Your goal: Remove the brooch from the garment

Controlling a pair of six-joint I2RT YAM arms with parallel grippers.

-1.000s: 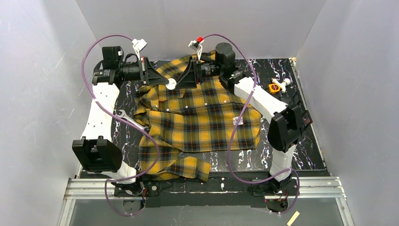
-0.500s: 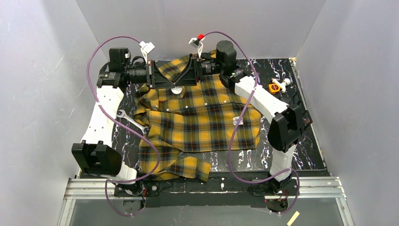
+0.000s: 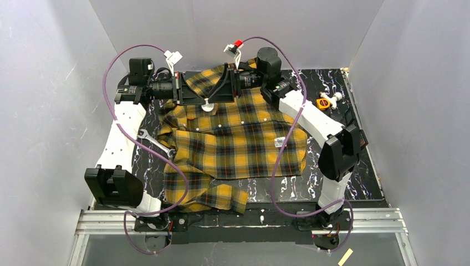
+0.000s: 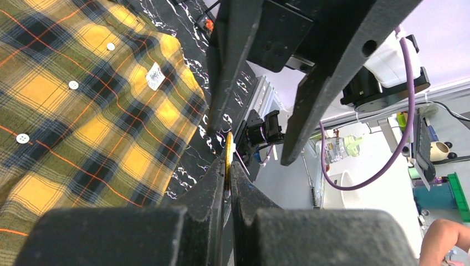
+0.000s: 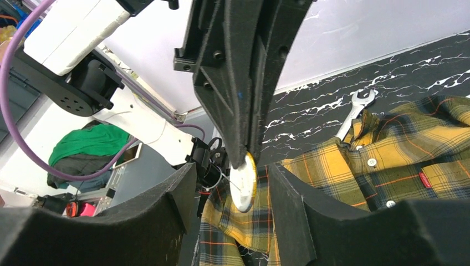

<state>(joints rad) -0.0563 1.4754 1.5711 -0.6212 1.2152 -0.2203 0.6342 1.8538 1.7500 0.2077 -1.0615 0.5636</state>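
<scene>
The garment [image 3: 238, 138] is a yellow-and-black plaid shirt spread on the black marbled table. It also shows in the left wrist view [image 4: 72, 111] and the right wrist view [image 5: 399, 149]. The brooch [image 3: 208, 106] is a small white disc with a gold rim, held over the chest pocket area. My left gripper [image 3: 203, 100] is shut on the brooch, seen edge-on [image 4: 228, 160] between its fingers. My right gripper [image 3: 219, 97] is open, its two fingers either side of the brooch [image 5: 244, 185] without touching it. A thin pin shows behind the disc.
A silver wrench [image 3: 154, 141] lies on the table left of the shirt and shows in the right wrist view [image 5: 354, 111]. An orange-and-white object [image 3: 327, 101] sits at the far right. The shirt's small white label [image 3: 280, 142] is near its right edge.
My left gripper has moved right, toward the right gripper, carrying the brooch with it. In the last half second the left gripper has hardly moved, but the right gripper has moved a little.
</scene>
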